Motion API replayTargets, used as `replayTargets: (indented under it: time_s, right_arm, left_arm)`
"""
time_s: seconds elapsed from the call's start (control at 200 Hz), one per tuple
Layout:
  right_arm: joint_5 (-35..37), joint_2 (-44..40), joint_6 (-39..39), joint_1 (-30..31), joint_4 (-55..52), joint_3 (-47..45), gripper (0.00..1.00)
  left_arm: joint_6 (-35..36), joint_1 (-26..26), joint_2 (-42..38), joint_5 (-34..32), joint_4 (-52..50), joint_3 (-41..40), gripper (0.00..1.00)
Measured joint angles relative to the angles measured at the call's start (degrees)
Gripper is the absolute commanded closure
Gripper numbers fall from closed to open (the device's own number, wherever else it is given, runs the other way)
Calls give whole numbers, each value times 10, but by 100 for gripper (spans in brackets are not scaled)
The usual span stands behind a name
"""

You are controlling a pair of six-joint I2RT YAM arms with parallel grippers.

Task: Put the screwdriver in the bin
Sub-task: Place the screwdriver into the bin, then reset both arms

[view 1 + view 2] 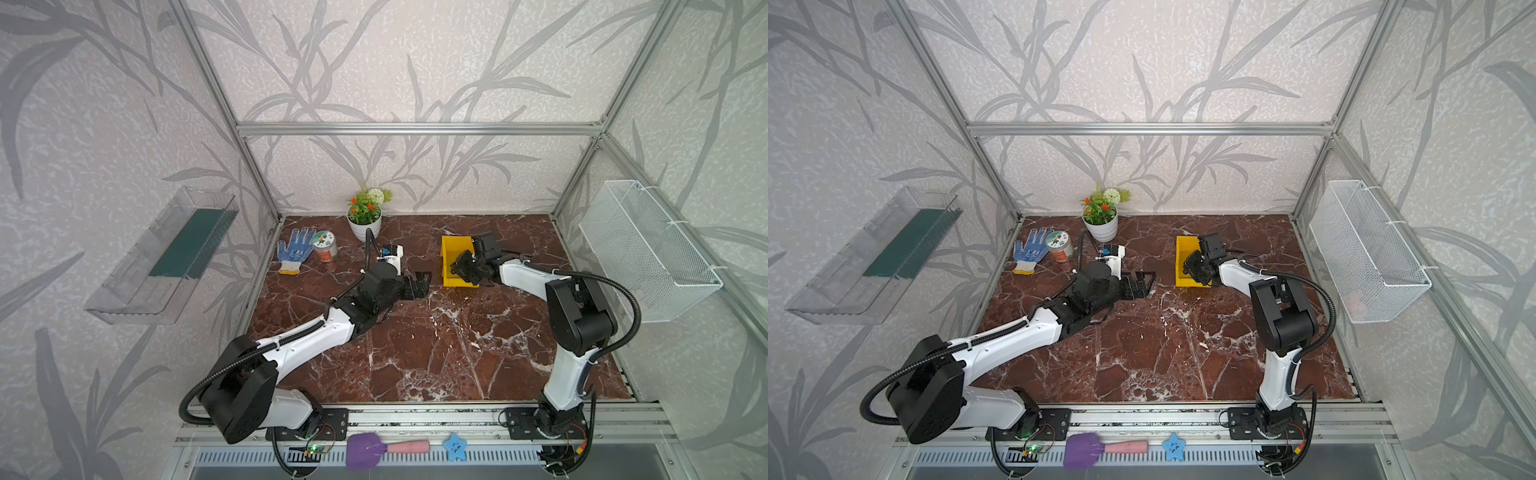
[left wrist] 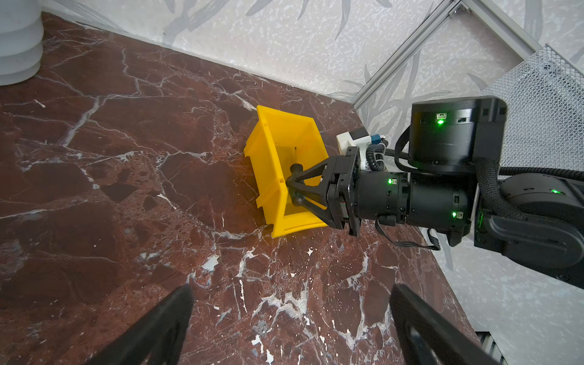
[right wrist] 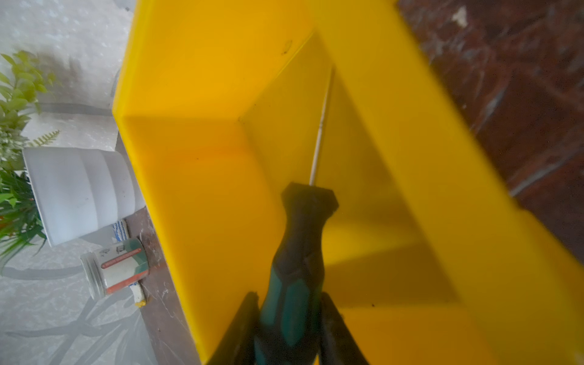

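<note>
The right gripper [image 3: 289,297], clamped on the screwdriver [image 3: 297,252], holds it inside the bin [image 1: 451,253], shaft pointing twelve o'clock along the bin's length; the left gripper [image 2: 290,289] sits open at the bin's nine o'clock.

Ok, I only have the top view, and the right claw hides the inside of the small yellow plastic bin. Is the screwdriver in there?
Observer: Yes. The right wrist view shows the teal-and-black-handled screwdriver with its shaft inside the yellow plastic bin.
Operator: Released?
Observer: No. The right claw grips its handle from both sides.
Operator: Shaft pointing where?
Observer: The left wrist view shows it aimed at the bin's taller back wall.
</note>
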Motion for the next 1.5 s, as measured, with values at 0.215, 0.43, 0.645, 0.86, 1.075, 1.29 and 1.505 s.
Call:
replayTargets:
  time_s: [0.215,0.43,0.645,0.86,1.075,1.29,1.505]
  right_arm:
    - [-5,0,-5,-1,6,0,54]
    - [-23,-6,-28,-1,6,12,38]
    - [-34,-80,-74,-1,0,12,9]
    - [4,-205,-166,-1,-40,7,1]
    - [146,-355,-275,-1,2,-135,1]
    - [298,-412,-372,-18,70,-284,1]
    - [400,-414,-446,-26,108,-334,1]
  left_arm:
    - [0,0,0,0,-4,0,1]
    - [17,0,0,-19,-20,1,1]
    - [73,7,-1,-73,-48,44,1]
    - [92,76,-33,-134,-53,47,1]
    - [105,174,-113,-217,-44,-16,1]
    - [155,233,-141,-318,-2,-99,1]
    - [223,270,-79,-415,27,-110,1]
